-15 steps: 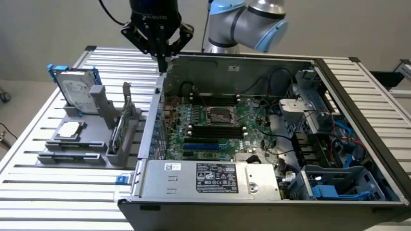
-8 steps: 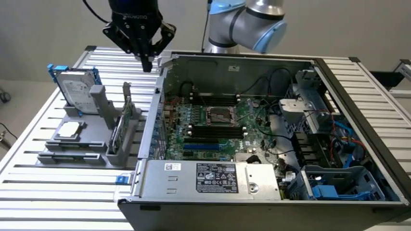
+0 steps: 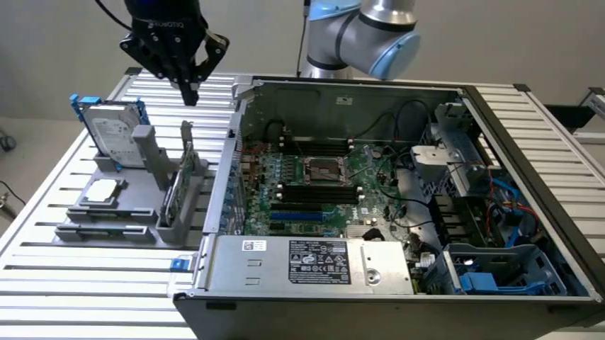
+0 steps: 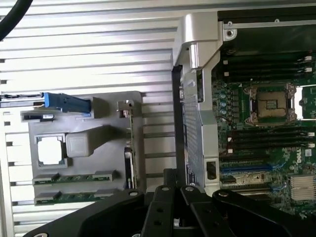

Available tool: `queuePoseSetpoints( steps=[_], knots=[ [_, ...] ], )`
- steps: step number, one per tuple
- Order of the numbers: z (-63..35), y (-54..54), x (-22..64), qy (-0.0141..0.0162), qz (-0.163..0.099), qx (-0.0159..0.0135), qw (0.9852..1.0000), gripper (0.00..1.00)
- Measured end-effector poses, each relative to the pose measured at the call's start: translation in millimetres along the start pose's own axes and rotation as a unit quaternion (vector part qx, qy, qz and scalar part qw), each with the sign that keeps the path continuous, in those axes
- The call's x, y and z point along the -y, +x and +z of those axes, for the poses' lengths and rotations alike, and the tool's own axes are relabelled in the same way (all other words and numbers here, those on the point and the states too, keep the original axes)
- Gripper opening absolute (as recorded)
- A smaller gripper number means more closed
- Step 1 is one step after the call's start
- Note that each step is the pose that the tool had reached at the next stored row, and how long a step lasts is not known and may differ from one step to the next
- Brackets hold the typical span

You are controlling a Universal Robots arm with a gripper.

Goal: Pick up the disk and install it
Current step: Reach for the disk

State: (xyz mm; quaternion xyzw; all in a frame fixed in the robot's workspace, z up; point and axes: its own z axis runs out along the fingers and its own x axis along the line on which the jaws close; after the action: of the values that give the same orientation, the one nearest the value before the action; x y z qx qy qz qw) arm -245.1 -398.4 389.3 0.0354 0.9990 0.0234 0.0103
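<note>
Exterior view, upper left: gripper (image 3: 190, 91), fingers pressed together & empty, hangs up-right of the disk (image 3: 117, 136) standing in grey holder (image 3: 95, 228) at frame left; descending w/o spreading could ram its blue carrier, tipping it.

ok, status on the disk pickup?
Gripper shut, empty, high over the holder. Disk upright in holder, untouched. Card upright beside it, apart; path looks clear.
</note>
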Motion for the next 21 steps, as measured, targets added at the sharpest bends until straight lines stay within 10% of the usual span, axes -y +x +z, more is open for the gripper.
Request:
queuePoseSetpoints(
  steps=[21],
  knots=[
    [10.3, 97.8, -21.6, 0.0, 0.0, -0.0004, 1.0, 0.11]
  ],
)
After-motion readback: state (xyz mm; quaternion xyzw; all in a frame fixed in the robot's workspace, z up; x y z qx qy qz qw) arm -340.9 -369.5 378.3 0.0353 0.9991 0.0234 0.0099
